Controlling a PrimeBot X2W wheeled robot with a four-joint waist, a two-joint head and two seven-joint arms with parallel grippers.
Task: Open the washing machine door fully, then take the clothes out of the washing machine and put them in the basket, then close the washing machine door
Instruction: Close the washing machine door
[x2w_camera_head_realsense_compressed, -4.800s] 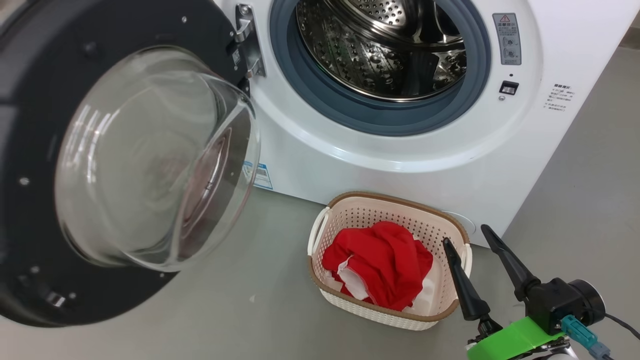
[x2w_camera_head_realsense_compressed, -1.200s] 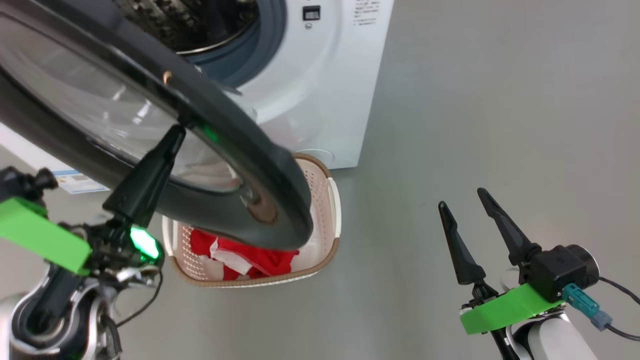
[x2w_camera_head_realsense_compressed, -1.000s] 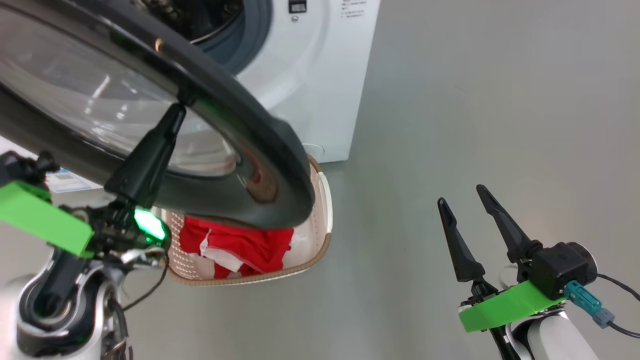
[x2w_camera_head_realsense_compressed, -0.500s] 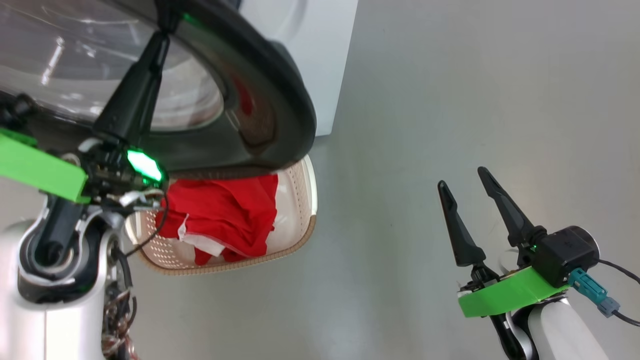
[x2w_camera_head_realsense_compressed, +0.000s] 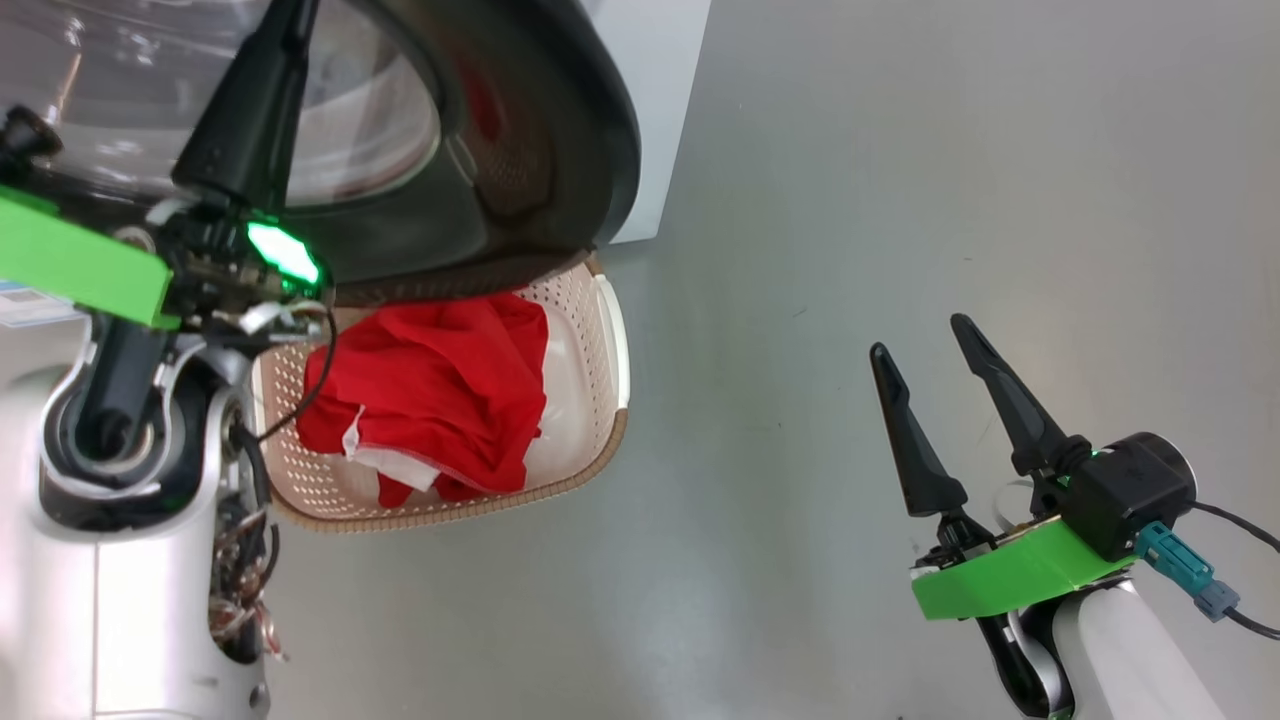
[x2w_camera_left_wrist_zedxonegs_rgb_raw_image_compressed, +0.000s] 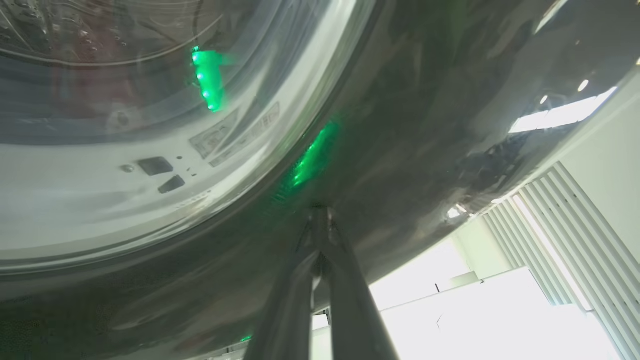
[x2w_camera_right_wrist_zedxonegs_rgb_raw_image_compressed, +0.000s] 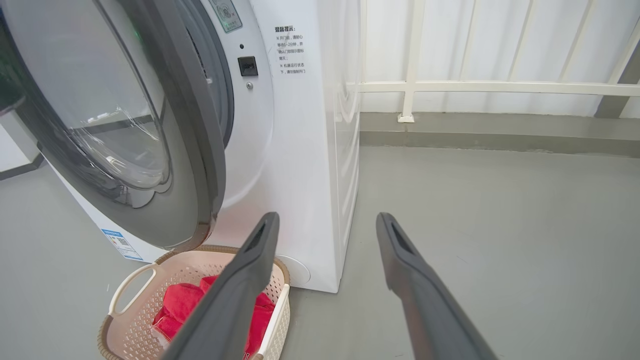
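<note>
The washing machine door (x2w_camera_head_realsense_compressed: 560, 150) hangs partly swung toward the white washing machine (x2w_camera_right_wrist_zedxonegs_rgb_raw_image_compressed: 300, 150), its black rim over the basket's far edge. My left gripper (x2w_camera_head_realsense_compressed: 285, 30) is shut, and in the left wrist view its fingertips (x2w_camera_left_wrist_zedxonegs_rgb_raw_image_compressed: 320, 215) press against the glossy rim (x2w_camera_left_wrist_zedxonegs_rgb_raw_image_compressed: 425, 125) beside the glass bowl (x2w_camera_left_wrist_zedxonegs_rgb_raw_image_compressed: 125, 100). The cream basket (x2w_camera_head_realsense_compressed: 600, 340) stands on the floor in front of the washer with the red clothes (x2w_camera_head_realsense_compressed: 440, 390) inside. My right gripper (x2w_camera_head_realsense_compressed: 919, 336) is open and holds nothing, hovering over the floor to the right of the basket (x2w_camera_right_wrist_zedxonegs_rgb_raw_image_compressed: 130, 280).
Grey floor (x2w_camera_head_realsense_compressed: 900, 150) stretches to the right of the washer. A white railing (x2w_camera_right_wrist_zedxonegs_rgb_raw_image_compressed: 475, 87) and a low kerb run along the back wall. My left arm's pale housing (x2w_camera_head_realsense_compressed: 120, 600) stands close to the basket's left side.
The head camera has turned and dropped. My left gripper has pushed the door, which has swung from wide open toward the washer's front. The right gripper stays open.
</note>
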